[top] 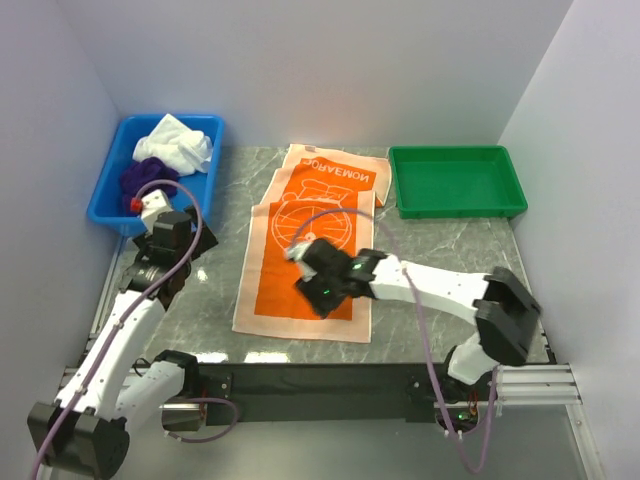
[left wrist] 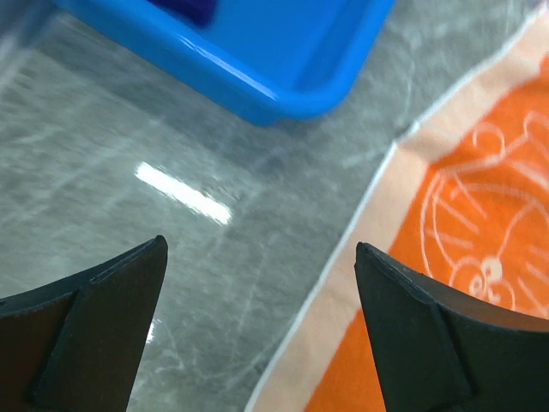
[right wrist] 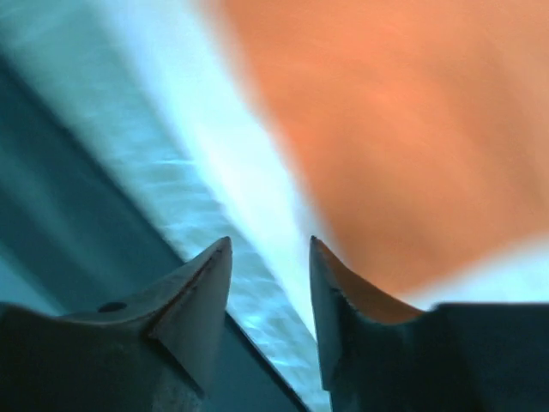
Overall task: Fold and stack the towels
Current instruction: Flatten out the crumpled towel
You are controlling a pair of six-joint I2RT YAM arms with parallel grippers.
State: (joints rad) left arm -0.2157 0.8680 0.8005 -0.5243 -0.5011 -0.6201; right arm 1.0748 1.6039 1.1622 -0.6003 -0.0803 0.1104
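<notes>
Orange towel (top: pixel 270 285): soft matt cloth. White towel (top: pixel 175 145), purple towel (top: pixel 148 175), upper left: cloth too. Blue bin (top: pixel 100 205) & green tray (top: pixel 455 152): glossy smooth plastic. Table (top: pixel 440 245): polished, marble-look, w/ glare.

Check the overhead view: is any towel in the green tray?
No, the green tray shows only its own bare floor.

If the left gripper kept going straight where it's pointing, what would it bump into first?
Probably the bare grey table, between the corner of the blue bin and the orange towel; depth is hard to judge.
</notes>
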